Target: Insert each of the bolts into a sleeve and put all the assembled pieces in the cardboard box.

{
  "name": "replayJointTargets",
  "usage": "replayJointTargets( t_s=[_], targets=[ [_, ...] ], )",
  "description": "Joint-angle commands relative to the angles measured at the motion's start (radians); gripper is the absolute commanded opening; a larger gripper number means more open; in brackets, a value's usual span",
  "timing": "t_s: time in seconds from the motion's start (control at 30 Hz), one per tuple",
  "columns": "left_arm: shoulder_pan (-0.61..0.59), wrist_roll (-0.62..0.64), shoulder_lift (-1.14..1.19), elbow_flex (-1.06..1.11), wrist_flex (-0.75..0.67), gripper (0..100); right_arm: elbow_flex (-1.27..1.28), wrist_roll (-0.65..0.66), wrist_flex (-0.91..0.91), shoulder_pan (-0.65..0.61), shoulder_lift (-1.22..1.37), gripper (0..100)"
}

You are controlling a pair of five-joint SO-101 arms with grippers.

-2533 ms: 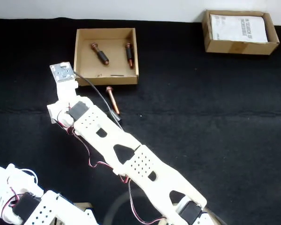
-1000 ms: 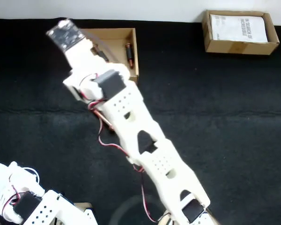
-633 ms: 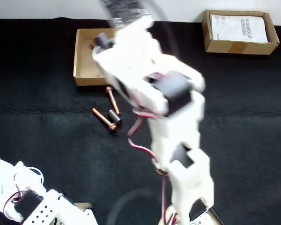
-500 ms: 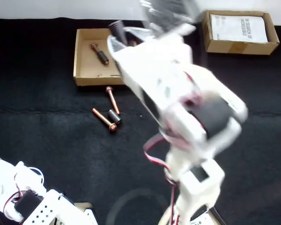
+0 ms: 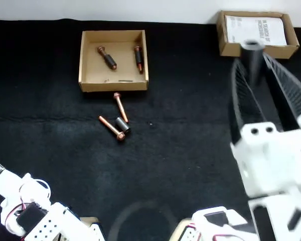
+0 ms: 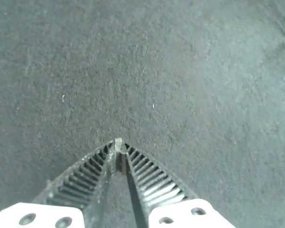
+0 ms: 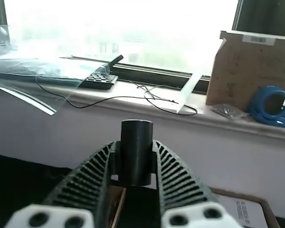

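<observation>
Your right gripper (image 5: 252, 69) holds a black sleeve (image 5: 252, 52) upright, raised well above the table on the right side of the high view. Its jaws are clamped on the sleeve's sides, and the sleeve's top sticks out past the fingertips. In the right wrist view the same sleeve (image 7: 136, 142) stands between the ribbed black fingers (image 7: 97, 168).

The cardboard box (image 5: 88, 60) sits on the far left part of the table. Two assembled pieces lie inside it. The left assembled piece (image 5: 107, 57) lies at a slant. The right assembled piece (image 5: 138, 58) lies close along the box's right wall. Each is a copper-coloured bolt with a dark sleeve on it.

Just in front of the box, three loose parts lie on the black cloth (image 5: 190, 125). The upper bolt (image 5: 120, 106) has its head near the box's front wall. The lower bolt (image 5: 111, 127) lies slanted, with its head beside the loose sleeve (image 5: 122, 124). I cannot tell whether the bolts touch the sleeve.

Your left gripper (image 6: 118, 146) has its jaws together, tips meeting, with nothing between them, above bare cloth. The left arm (image 5: 30, 216) sits at the near left corner of the table.

A second cardboard box (image 5: 226, 35) with a printed sheet (image 5: 255, 29) inside sits at the far right. Behind the table, the right wrist view shows a window sill (image 7: 147, 107) with a keyboard (image 7: 97, 80) and a blue tape dispenser (image 7: 273, 107) on it.
</observation>
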Motion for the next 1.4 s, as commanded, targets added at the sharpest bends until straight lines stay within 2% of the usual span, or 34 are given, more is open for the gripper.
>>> replayJointTargets(
  t_s=[0.0,0.07,0.2,0.3,0.4,0.53,0.7,0.83,0.9,1.03,1.13,1.27,1.37],
  targets=[
    [0.091,-0.035,-0.031,-0.036,0.12,1,0.274,-0.009,0.01,0.027,-0.214,0.6],
    [0.17,-0.032,-0.031,-0.068,0.206,1,0.433,-0.064,0.008,0.027,-0.326,0.6],
    [0.278,-0.038,-0.031,-0.082,0.215,1,0.774,-0.166,0.005,0.028,-0.538,0.6],
    [0.36,-0.048,-0.031,-0.084,0.215,1,1.001,-0.187,-0.038,0.028,-0.68,0.6],
    [0.429,-0.114,-0.031,-0.085,0.209,1,1.214,-0.181,-0.143,0.028,-0.832,0.6],
    [0.455,-0.212,-0.031,-0.16,0.207,1,1.55,-0.181,-0.325,0.028,-1.047,0.6],
    [0.456,-0.253,-0.03,-0.294,0.216,1,1.968,-0.18,-0.519,0.031,-1.333,0.6],
    [0.456,-0.253,0.007,-0.41,0.27,1,2.127,-0.186,-0.567,0.134,-1.334,0.6],
    [0.456,-0.245,0.088,-0.492,0.334,1,2.19,-0.187,-0.659,0.208,-1.339,0.6],
    [0.456,-0.153,0.363,-0.719,0.402,1,2.354,-0.187,-0.846,0.303,-1.343,0.6],
    [0.463,-0.072,0.615,-0.952,0.477,1,2.473,-0.187,-0.951,0.317,-1.345,0.6],
    [0.535,0.037,0.934,-1.257,0.621,1,2.603,-0.187,-1.089,0.317,-1.345,0.6],
    [0.581,0.103,1.106,-1.383,0.623,1,2.695,-0.187,-1.213,0.318,-1.345,0.6]
  ],
)
